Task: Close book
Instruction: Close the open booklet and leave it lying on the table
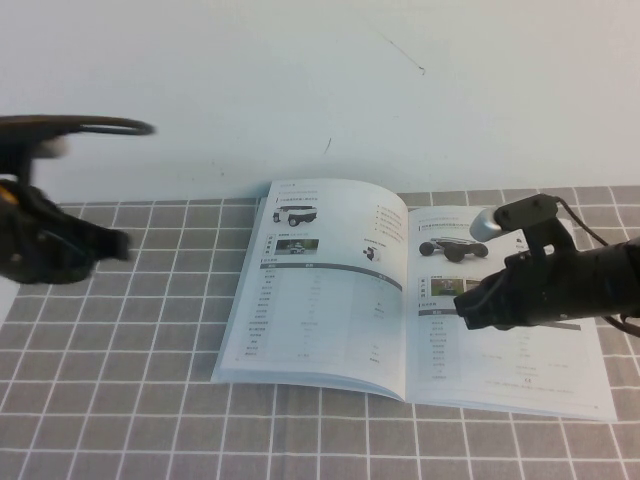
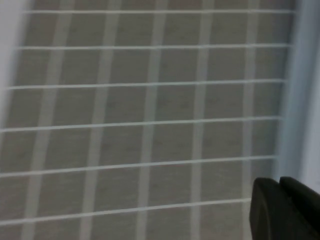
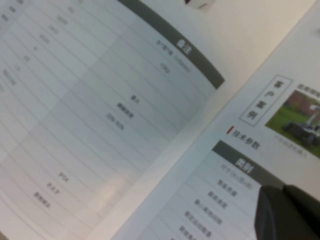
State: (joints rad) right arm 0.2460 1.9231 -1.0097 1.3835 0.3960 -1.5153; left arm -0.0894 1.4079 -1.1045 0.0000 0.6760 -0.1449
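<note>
Paper booklet (image 1: 320, 290) open flat. Right gripper (image 1: 472, 308) over its right page near spine, left gripper (image 1: 112, 244) well left of booklet. Jaw states: cannot tell. Risk: single page lifts and creases.

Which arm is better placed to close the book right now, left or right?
Right, probably. The right gripper hangs over the right-hand page of the open book, close to the spine. The left gripper sits far to the left, clear of the book, with checked cloth and just the book's edge in its wrist view.
</note>
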